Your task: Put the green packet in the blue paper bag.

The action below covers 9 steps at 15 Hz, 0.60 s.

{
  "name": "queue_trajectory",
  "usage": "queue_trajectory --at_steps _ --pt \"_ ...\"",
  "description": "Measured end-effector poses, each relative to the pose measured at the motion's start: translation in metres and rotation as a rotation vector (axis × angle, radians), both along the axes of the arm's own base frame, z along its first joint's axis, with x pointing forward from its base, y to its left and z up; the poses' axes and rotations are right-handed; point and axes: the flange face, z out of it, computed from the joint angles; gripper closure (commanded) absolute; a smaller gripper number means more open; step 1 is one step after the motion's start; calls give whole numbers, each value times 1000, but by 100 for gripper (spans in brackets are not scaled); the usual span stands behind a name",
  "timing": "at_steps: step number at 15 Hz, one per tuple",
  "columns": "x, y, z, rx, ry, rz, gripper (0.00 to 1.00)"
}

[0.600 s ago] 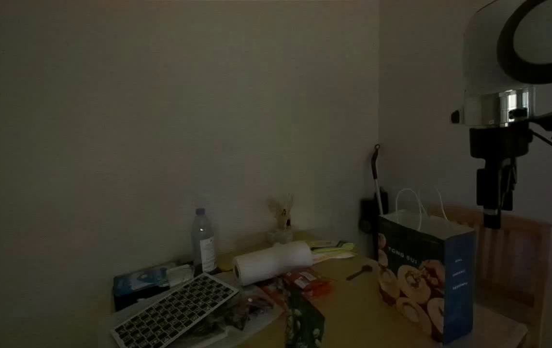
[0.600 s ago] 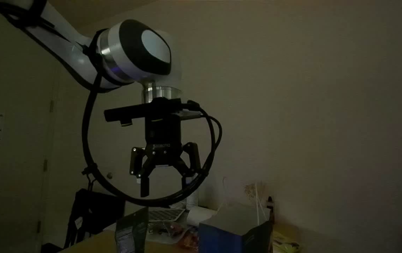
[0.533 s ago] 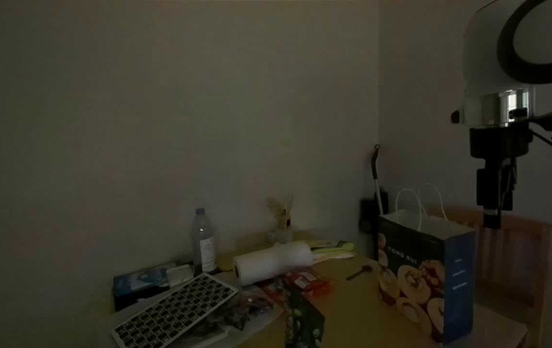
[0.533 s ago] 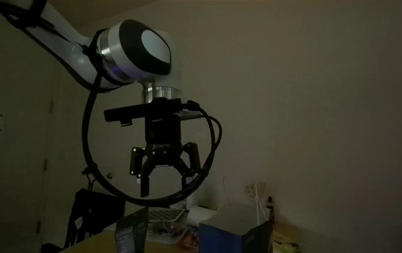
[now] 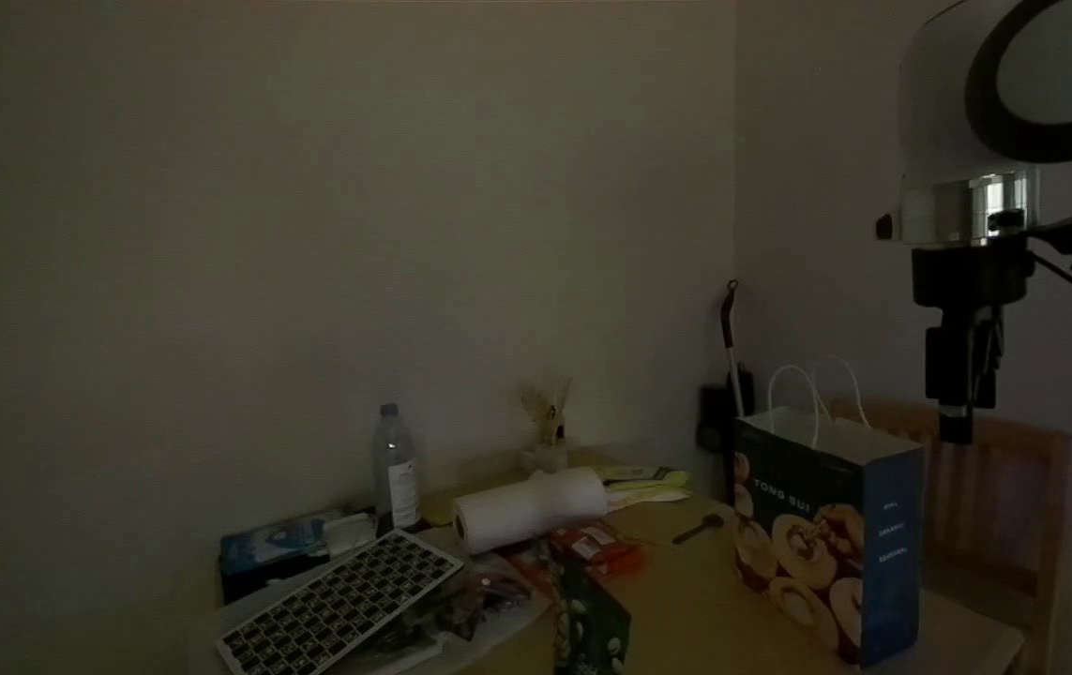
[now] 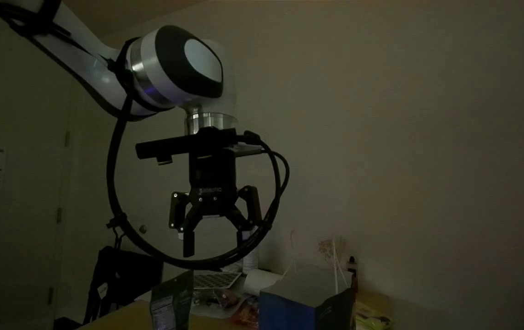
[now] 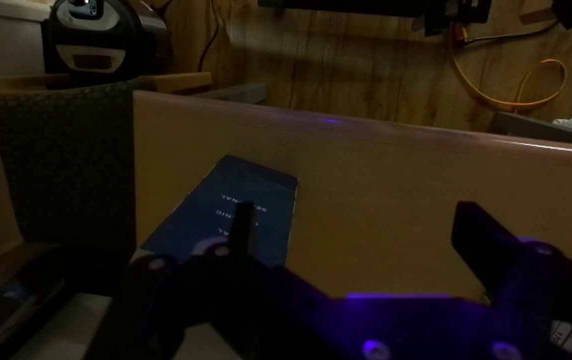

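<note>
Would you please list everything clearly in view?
table: 1, yellowish, foreground
green packet: 1, green, tabletop
blue paper bag: 1, blue, tabletop
paper roll: 1, white, tabletop
packaging: count unclear, red, beside roll
wrappers: count unclear, yellowish, beside roll
dried plant: 1, beige, behind roll
grid panel: 1, black and white, tabletop
tall bottle: 1, clear, behind panel
box: 1, blue, beside bottle
plastic bag: 1, clear, beside panel
utensil: 1, dark, tabletop
chair: 1, brown, beside table
appliance: 1, mostly black, beyond chair
cable: 1, orange, floor
arm: 1, white, above table
gripper: 1, black, open above table
</note>
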Motion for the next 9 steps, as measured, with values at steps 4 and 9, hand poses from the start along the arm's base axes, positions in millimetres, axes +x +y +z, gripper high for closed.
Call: queue_trajectory --at_steps 4,9 --pt "7 24 -10 -2 -2 35 0" --pt "26 133 -66 -40 -52 127 0"
